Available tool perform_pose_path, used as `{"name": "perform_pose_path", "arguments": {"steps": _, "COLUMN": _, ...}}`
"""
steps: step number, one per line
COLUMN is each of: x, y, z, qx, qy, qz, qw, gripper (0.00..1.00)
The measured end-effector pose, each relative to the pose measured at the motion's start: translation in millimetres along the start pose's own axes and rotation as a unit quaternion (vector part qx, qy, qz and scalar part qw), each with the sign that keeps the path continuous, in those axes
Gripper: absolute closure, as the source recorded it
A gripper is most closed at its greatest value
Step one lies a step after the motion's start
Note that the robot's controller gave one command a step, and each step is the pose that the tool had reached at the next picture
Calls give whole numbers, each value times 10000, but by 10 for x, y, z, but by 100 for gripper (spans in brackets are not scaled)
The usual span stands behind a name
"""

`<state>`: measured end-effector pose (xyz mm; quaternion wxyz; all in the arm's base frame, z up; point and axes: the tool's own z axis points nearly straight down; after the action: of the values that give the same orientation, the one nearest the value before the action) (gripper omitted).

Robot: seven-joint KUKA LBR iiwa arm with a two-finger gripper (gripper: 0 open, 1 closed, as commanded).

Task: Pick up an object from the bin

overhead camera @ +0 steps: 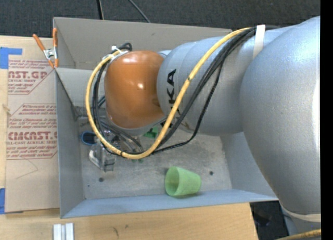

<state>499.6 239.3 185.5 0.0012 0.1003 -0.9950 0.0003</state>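
My gripper (pixel 102 159) is low in the bin's left part, close to the floor, mostly hidden under the arm's orange cover. A small blue thing (pixel 87 138) lies just to its upper left, partly covered by cables. A light green plastic cup (pixel 182 181) lies on its side near the bin's front wall, well to the gripper's right. A small dark green piece (pixel 151 133) peeks out from under the arm, behind the cup.
The arm and its orange cover and cables hide most of the bin's middle and back. Bare grey floor shows between the gripper and the cup and along the front wall.
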Motion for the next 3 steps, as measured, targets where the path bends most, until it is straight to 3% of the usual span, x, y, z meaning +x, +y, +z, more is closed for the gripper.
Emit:
{"name": "perform_pose_path", "arguments": {"steps": 1, "x": -11, "y": 2, "z": -14, "qx": -6, "qy": -18, "qz": 7, "qw": 10000, "gripper": 0}}
{"name": "perform_pose_path", "arguments": {"steps": 2, "x": -8, "y": -70, "z": 192, "qx": -1, "qy": -12, "qz": -1702, "qw": 9854, "gripper": 0}}
{"name": "perform_pose_path", "arguments": {"steps": 3, "x": -445, "y": -400, "z": 1173, "qx": -6, "qy": -30, "qz": -2984, "qw": 9544, "gripper": 0}}
